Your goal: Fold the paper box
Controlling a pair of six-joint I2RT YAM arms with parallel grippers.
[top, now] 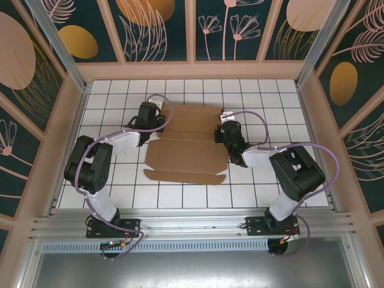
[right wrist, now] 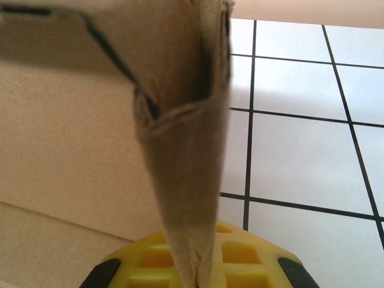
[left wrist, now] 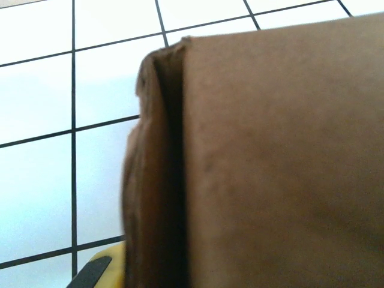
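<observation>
The paper box (top: 187, 157) is a plain brown cardboard sheet lying partly folded in the middle of the white gridded table (top: 270, 96); its near flap lies flat and its far part is raised. My left gripper (top: 158, 124) is at the box's left side and is shut on a doubled side flap (left wrist: 153, 180), with one yellow finger (left wrist: 103, 271) showing beside the fold. My right gripper (top: 220, 133) is at the box's right side. It is shut on a folded side flap (right wrist: 186, 168) that runs down into its yellow fingers (right wrist: 246, 264).
Wooden walls (top: 192, 69) with a painted backdrop enclose the table on three sides. A metal rail (top: 192, 225) with the arm bases runs along the near edge. Bare tiles (top: 282, 180) lie left and right of the box.
</observation>
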